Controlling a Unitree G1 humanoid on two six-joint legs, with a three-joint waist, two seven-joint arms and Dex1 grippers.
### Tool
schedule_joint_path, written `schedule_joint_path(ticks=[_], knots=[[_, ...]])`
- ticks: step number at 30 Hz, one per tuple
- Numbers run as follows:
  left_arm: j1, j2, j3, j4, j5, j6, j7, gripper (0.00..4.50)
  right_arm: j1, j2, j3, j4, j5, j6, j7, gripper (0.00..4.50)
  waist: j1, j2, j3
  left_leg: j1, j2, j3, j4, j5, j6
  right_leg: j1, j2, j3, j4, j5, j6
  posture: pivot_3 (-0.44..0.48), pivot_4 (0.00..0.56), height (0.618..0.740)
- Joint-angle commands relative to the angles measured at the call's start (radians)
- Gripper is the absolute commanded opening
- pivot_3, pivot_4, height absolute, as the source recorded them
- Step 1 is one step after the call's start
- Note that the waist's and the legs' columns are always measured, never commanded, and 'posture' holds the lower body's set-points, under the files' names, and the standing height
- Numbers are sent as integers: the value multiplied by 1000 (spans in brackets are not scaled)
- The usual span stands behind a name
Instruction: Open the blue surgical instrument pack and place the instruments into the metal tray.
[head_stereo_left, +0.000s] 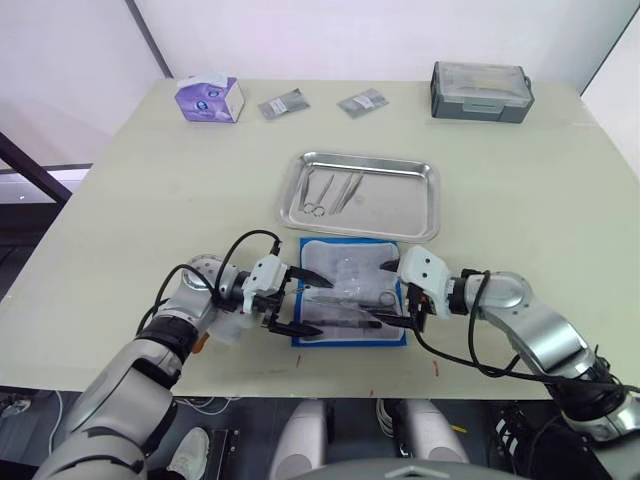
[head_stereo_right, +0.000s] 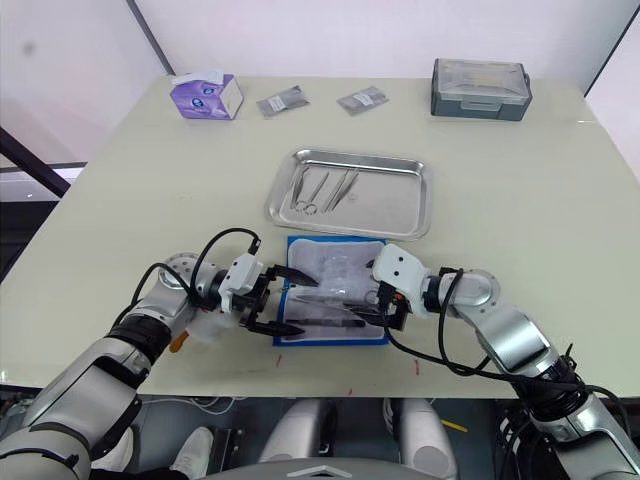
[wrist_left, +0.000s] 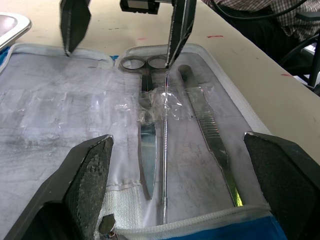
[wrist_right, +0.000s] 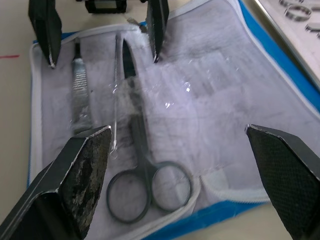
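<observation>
So the blue surgical instrument pack (head_stereo_left: 350, 292) is lying unfolded on the tabletop (head_stereo_left: 520, 190), right in front of the metal tray (head_stereo_left: 360, 194), which already has a few instruments (head_stereo_left: 330, 190) in it. Scissors (wrist_right: 142, 165), a thin probe (wrist_left: 164, 150) and a flat handle (wrist_left: 210, 132) are tucked in the pack's clear pockets. Left gripper (head_stereo_left: 300, 300) and right gripper (head_stereo_left: 392, 297) sit at opposite ends of the pack, both spread wide, holding nothing.
</observation>
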Motion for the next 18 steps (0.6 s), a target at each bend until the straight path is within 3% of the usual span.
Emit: schedule_joint_path(ticks=[1,14,17,18], knots=[[25,-7,-39,27,12,6,-48,4419,-22,-7,20,-12,-30,11,6,4500,0,0,0,0,0,0,0,0,0,0,0,0,0,0,0,0,150,738],[28,-5,-44,19,13,11,-48,4419,-66,-12,86,2,-82,112,33,4500,0,1,-1,0,0,0,0,0,0,0,0,0,0,0,0,0,150,738],[30,-4,-44,21,15,9,-48,4500,-76,-12,100,9,-88,111,44,3903,-1,1,-1,0,0,0,0,0,0,0,0,0,0,0,0,0,150,738],[30,-4,-44,20,14,10,-48,4500,-80,-13,103,13,-90,107,49,3475,-1,1,-1,0,0,0,0,0,0,0,0,0,0,0,0,0,150,738]])
